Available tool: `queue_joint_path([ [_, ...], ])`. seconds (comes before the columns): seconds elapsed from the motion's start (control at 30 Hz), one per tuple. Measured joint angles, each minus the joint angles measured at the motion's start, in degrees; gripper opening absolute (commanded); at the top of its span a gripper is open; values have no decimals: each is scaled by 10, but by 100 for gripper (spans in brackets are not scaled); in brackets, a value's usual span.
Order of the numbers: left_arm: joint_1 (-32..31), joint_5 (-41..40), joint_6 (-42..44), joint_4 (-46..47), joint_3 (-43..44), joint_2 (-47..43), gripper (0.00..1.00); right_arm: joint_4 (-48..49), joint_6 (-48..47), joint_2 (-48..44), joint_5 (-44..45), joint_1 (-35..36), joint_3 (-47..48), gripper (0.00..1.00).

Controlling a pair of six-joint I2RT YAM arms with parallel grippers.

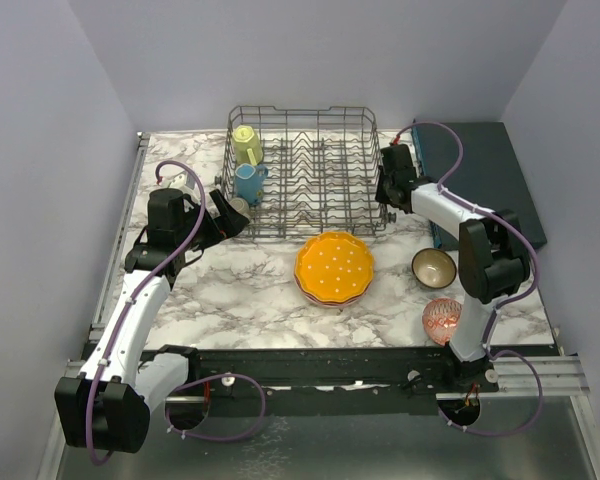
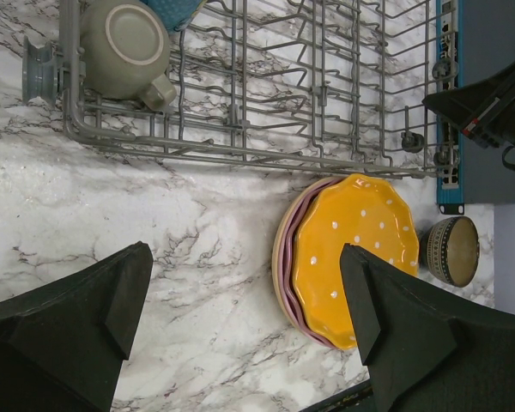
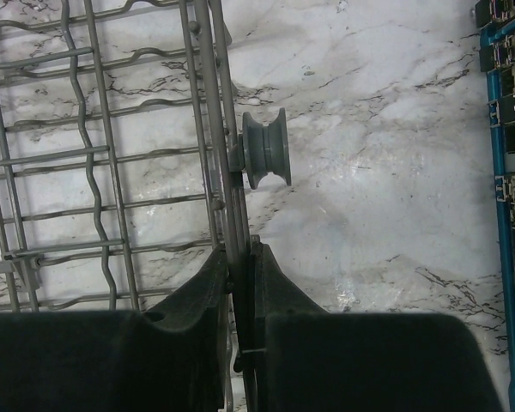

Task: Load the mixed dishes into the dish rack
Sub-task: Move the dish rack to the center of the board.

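Gripping: dish rack (image 1: 305,170) rim was clamped by right jaws.
Left jaws: were held open, empty.
Orange plate (image 2: 356,249): was laid flat, right of left jaws.

- The left arm (image 1: 130,310) rises from its base at the near left corner, leans forward over the worktop and bends at the elbow.
- The left pincer (image 2: 245,257) hovers above the worktop with its jaws spread wide and nothing between them.
- The right arm (image 1: 450,205) stands up from its base, folds at the elbow and reaches toward the far left.
- The right pincer (image 3: 240,253) is clamped on the side rim wire of the dish rack (image 1: 310,225), its fingers nearly touching.
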Motion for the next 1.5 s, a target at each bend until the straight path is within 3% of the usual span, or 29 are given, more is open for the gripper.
queue_joint_path([
  [0.6,0,0,0,0,0,0,99,-13,-22,0,-2,-5,17,2],
  [1.07,0,0,0,0,0,0,99,-14,8,0,-2,-17,17,40],
  [1.5,0,0,0,0,0,0,99,-18,21,-31,-3,-24,-5,53],
])
